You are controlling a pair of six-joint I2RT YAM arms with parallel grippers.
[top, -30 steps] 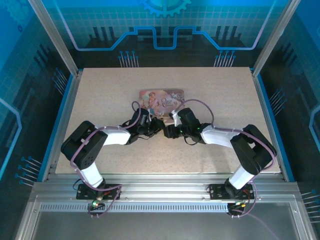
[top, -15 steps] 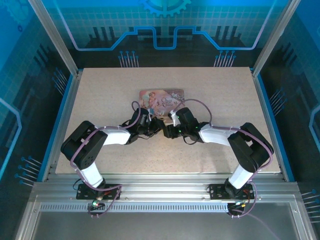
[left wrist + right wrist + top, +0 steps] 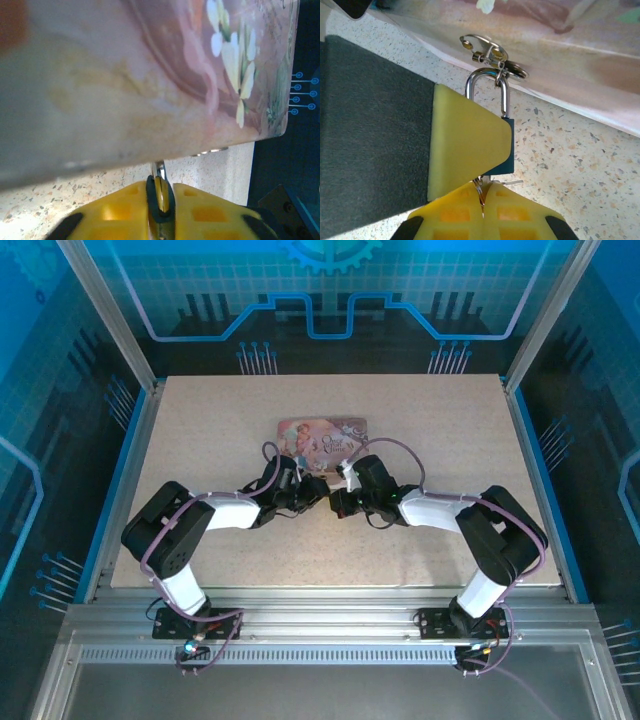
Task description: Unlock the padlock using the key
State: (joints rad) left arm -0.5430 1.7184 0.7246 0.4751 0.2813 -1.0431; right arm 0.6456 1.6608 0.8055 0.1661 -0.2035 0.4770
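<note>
My 2 grippers meet just at the near side of the pink tin (image 3: 322,433), which lies about the middle of the tabletop (image 3: 450,420), a little toward its far edge.

The padlock (image 3: 506,150) is held above the tabletop against that near side. Its silver shackle (image 3: 487,90) is closed and threaded through the small metal hasp (image 3: 487,50) on the tin's rim, and its dark blue body points away from the tin toward my right wrist.

My left gripper (image 3: 160,192) is narrow and clamped on the padlock. From its wrist camera I see the lock edge-on between the 2 yellow pads (image 3: 125,200), with the shackle running up to the tin. From the right wrist camera, 1 of those pads covers most of the lock's flat face.

My right gripper (image 3: 482,192) has its fingers pressed fully together at the bottom end of the padlock, pinching the key (image 3: 479,186), a thin bit of metal with a wire ring. I cannot tell how far the key sits in the lock.
</note>
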